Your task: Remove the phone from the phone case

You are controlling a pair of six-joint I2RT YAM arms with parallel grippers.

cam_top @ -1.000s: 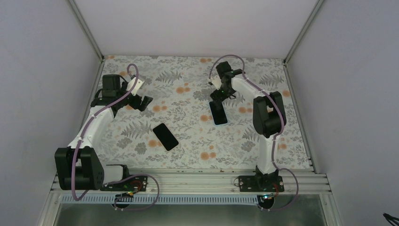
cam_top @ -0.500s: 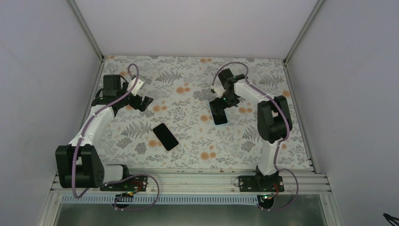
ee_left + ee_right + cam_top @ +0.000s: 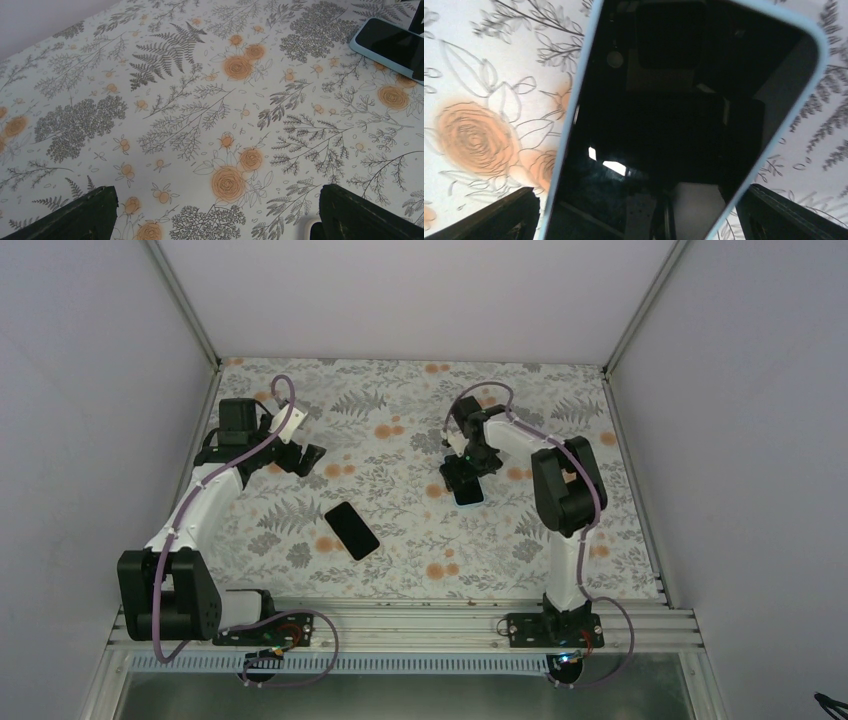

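Delta vs a second ago: the right arm has folded in and brought the right gripper [image 3: 462, 470] back from the far side, so it now sits right over the far end of the phone [image 3: 467, 493]. Left arm, phone and black handset [image 3: 351, 530] haven't moved.

Right gripper: jaws wide, nothing held. In the right wrist view the two fingers sit at the lower corners and the phone runs up between them, screen up, glass mirroring the gripper. The light-blue case [image 3: 820, 47] is still on it, its rim wrapping the edges. Can't tell whether either finger touches the rim.

Left gripper [image 3: 306, 456]: jaws wide, empty, parked near the left edge towards the far-left corner, well apart from both devices. Its wrist view shows only bare print between the fingers, with the cased phone at the top right.

Phone position: flat on the surface [image 3: 400, 420], right of centre, about mid-depth, long axis running roughly far-to-near. The black handset lies left of centre, nearer the near edge, angled. Can't tell if it has a case.

Surface is a white cover printed with grey ferns and orange roses. Plain pale walls [image 3: 400, 290] enclose three sides, and an aluminium rail [image 3: 400, 625] along the near edge carries both bases.
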